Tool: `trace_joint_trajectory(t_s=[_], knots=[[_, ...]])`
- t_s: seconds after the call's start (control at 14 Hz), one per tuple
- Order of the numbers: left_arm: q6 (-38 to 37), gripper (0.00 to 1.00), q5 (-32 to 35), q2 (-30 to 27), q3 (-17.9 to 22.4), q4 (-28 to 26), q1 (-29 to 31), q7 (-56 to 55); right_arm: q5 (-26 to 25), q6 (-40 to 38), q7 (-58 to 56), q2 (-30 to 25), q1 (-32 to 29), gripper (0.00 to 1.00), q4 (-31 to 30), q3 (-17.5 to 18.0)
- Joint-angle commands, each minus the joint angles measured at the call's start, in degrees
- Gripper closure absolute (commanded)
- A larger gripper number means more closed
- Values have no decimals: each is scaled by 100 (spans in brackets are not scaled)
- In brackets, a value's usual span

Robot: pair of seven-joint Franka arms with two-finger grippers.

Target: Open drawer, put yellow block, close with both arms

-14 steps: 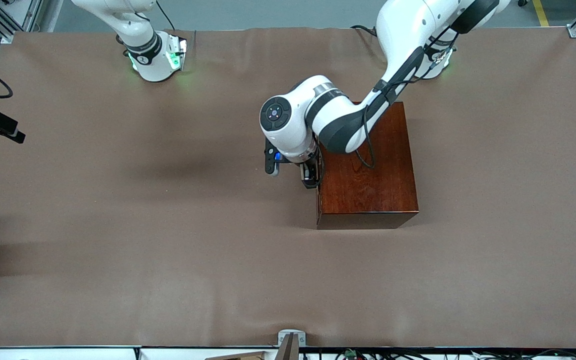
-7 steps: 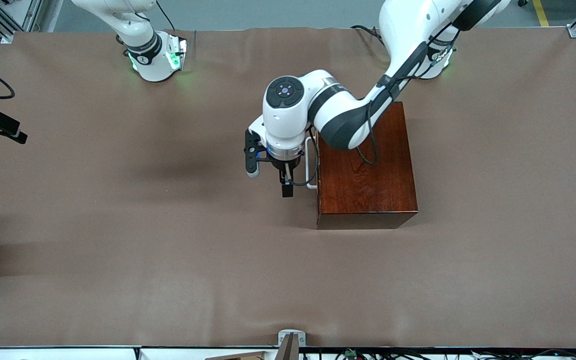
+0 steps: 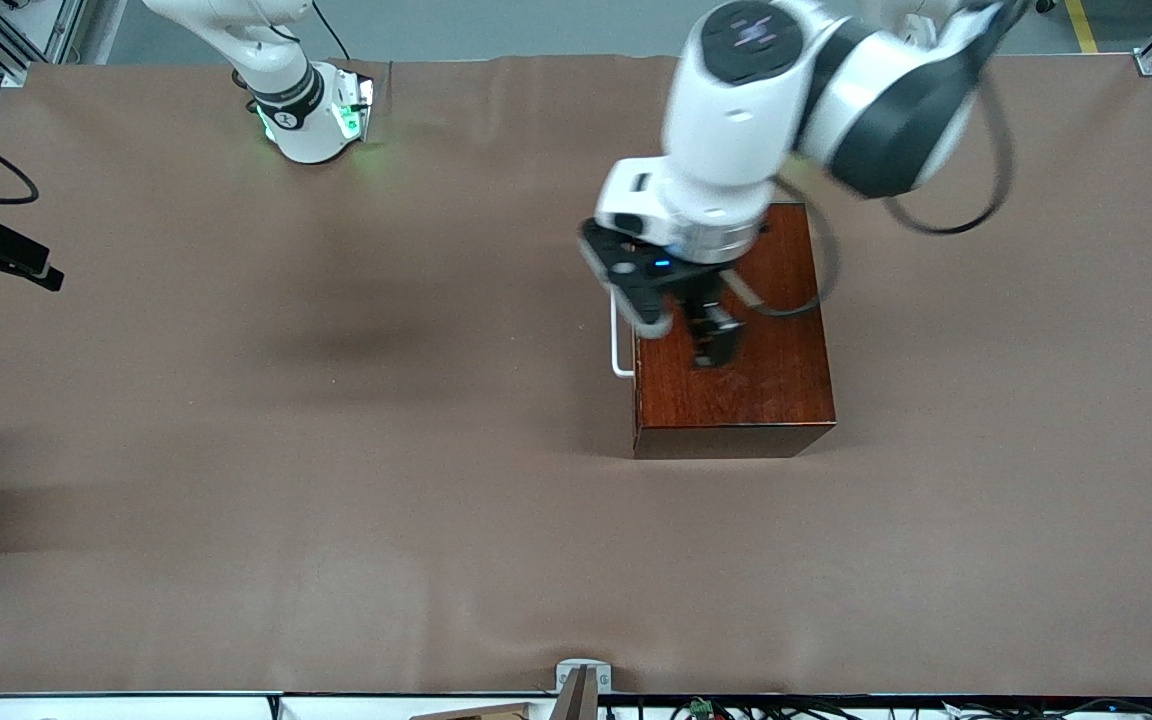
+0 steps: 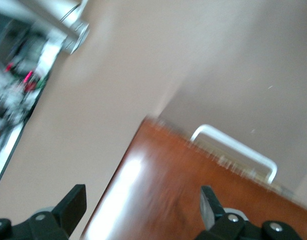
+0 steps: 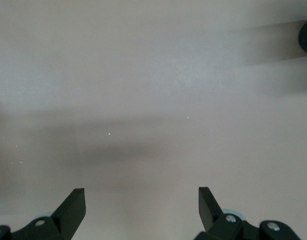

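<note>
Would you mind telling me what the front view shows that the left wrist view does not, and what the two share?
Only the front view shows the whole brown table, the right arm's base and the left arm above the box. Only the left wrist view shows the left gripper with its fingers spread open from close up, holding nothing. Both show the reddish-brown wooden box and the shut drawer's white handle.

A wooden box sits on the table, toward the left arm's end. Its drawer handle (on the side facing the right arm's end) projects outward. The left gripper hangs over the box top.
</note>
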Motion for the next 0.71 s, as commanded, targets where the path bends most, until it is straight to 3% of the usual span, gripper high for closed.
trace_joint_trajectory(t_s=[0.0, 0.14, 0.43, 0.64], knots=[[-338, 0, -165, -564, -35, -268, 801, -310, 21, -132, 52, 11, -41, 0, 125, 33], [-767, 0, -234, -732, -53, -268, 1267, -250, 12, -158, -35, -6, -76, 0, 91, 33], [-1024, 0, -1270, -952, -62, -277, 2454, -258, -322, -623, 8, -76, -23, 0, 160, 77], [-1586, 0, -1246, -1137, -1, -320, 2623, -346, -121, -765, 567, -208, -23, 0, 143, 68]])
